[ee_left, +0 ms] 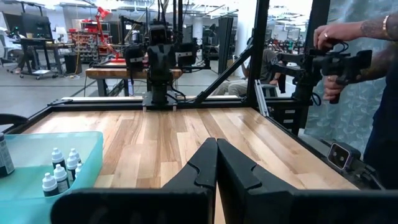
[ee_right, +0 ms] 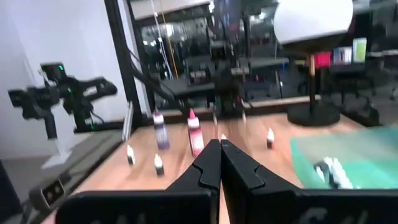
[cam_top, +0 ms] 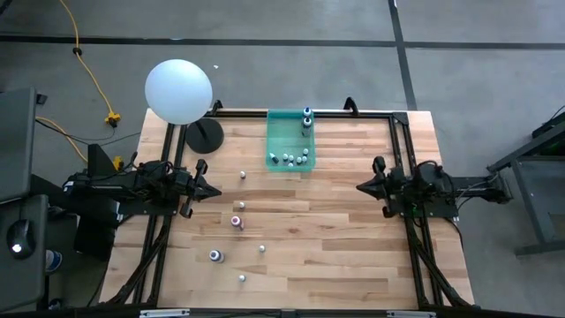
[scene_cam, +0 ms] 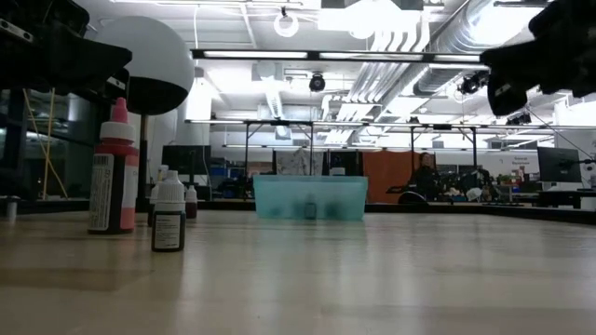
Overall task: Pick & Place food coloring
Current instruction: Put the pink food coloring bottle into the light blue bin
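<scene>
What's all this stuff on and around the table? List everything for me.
Green bin: one, translucent teal, far middle of the table.
Bottles in the bin: a cluster of small whitish ones at its near end, one or two darker ones at its far end.
Loose bottles on the table: about six, left of centre; pink-red one, blue one, the rest tiny whitish dots.
White ball lamp: one, on a black round base, far left corner.
Wooden table: one, light planks.
Person's hand: holding a black handle, beside the table.
Left gripper: shut, left side.
Right gripper: shut, right side.
</scene>
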You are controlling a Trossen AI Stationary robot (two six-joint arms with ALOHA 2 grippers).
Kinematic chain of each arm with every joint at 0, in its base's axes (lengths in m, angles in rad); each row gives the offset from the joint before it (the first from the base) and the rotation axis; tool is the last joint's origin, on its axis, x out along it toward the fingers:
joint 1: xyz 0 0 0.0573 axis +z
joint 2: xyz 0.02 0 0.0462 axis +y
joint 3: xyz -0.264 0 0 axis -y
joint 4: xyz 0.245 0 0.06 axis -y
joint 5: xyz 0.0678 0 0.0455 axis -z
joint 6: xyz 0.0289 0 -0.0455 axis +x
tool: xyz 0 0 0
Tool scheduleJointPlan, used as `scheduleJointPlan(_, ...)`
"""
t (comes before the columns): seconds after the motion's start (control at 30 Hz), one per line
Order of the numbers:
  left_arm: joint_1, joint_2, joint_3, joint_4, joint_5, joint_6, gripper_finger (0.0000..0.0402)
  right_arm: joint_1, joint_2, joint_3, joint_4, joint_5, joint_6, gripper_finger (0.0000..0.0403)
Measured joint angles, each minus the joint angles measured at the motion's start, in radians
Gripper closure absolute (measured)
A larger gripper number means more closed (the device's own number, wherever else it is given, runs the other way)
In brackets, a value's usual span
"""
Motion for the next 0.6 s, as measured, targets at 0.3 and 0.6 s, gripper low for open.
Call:
scheduleJointPlan(0.3, 0.0, 0.0, 0.0, 0.0, 0.0, 0.0, 0.0401, -0.001, 0.019, 0.0, -0.077, 0.045, -0.005, 0.0403)
scheduleJointPlan(0.6, 0.0, 0.0, 0.0, 0.0, 0.0, 0.0, 0.0401, -0.001, 0.087, 0.001, -0.083, 0.088, -0.001, 0.0403)
